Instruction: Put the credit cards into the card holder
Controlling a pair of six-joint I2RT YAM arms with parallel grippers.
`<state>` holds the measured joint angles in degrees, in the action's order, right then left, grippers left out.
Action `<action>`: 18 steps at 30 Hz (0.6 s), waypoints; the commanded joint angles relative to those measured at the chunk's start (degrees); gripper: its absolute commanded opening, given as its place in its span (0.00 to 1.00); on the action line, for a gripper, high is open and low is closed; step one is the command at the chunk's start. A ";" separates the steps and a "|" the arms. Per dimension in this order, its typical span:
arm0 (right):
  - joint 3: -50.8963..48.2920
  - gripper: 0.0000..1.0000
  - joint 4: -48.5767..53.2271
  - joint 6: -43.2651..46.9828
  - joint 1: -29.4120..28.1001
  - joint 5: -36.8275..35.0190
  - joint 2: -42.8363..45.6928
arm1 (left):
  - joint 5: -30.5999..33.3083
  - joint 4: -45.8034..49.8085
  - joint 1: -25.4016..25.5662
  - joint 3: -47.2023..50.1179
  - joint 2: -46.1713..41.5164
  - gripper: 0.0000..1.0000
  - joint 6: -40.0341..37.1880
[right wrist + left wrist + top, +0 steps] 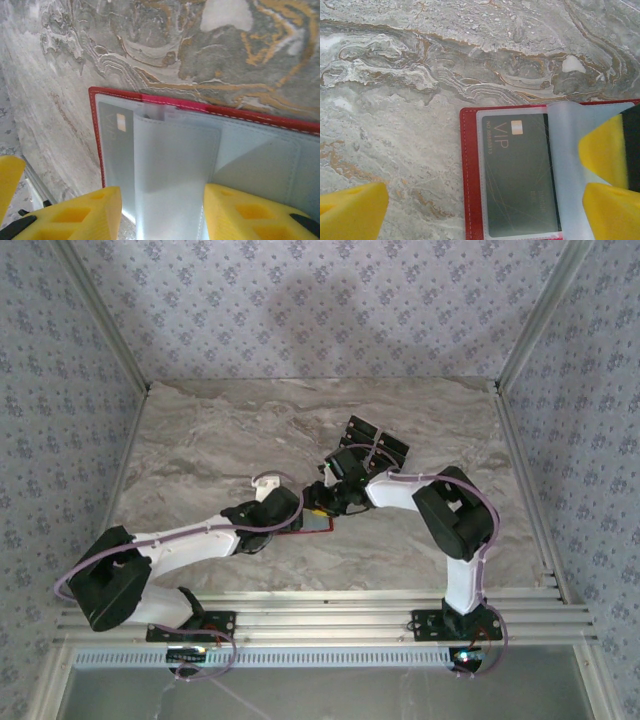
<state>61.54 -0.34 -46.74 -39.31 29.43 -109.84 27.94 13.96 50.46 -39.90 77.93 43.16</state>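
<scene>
On the marble table [395,100] I see the red wallet [470,175] lying open, a dark VIP card [520,175] tucked inside. Left gripper [485,217] gapes wide; right gripper [162,215] straddles a clear sleeve [175,165], and I cannot tell whether it grips.

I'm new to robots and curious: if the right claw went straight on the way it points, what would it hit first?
The right claw would likely meet the card holder's clear sleeve first; whether they touch now is unclear.

Grey floral-patterned walls [300,300], marbled tabletop [200,440], metal front rails [330,615]
</scene>
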 commanded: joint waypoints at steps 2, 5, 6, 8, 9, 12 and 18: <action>0.98 0.49 2.32 -0.62 -1.19 0.91 -3.35 | 1.31 0.90 -0.36 1.05 -2.41 1.00 0.54; 2.28 0.49 2.34 -0.80 -1.69 1.32 -4.01 | 1.15 0.87 -0.38 1.45 -2.72 1.00 0.53; 2.67 0.49 2.36 -0.88 -1.87 1.50 -4.27 | 1.16 0.90 -0.45 1.52 -2.73 1.00 0.65; 3.35 0.49 2.36 -1.09 -2.20 1.67 -4.66 | 1.12 0.81 -0.44 1.76 -2.95 1.00 0.72; 3.71 0.49 2.34 -1.13 -2.35 1.66 -4.76 | 1.06 0.73 -0.45 1.96 -3.05 1.00 0.71; 4.44 0.49 2.54 -1.26 -2.76 1.65 -4.79 | 1.10 0.74 -0.52 2.26 -3.38 1.00 0.83; 5.99 0.49 3.01 -1.50 -3.47 1.57 -4.81 | 1.07 0.59 -0.52 2.91 -4.27 1.00 1.05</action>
<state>65.91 0.75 -47.20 -41.04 30.52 -112.92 29.08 13.96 49.89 -37.34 74.76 43.66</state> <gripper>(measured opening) 0.490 0.997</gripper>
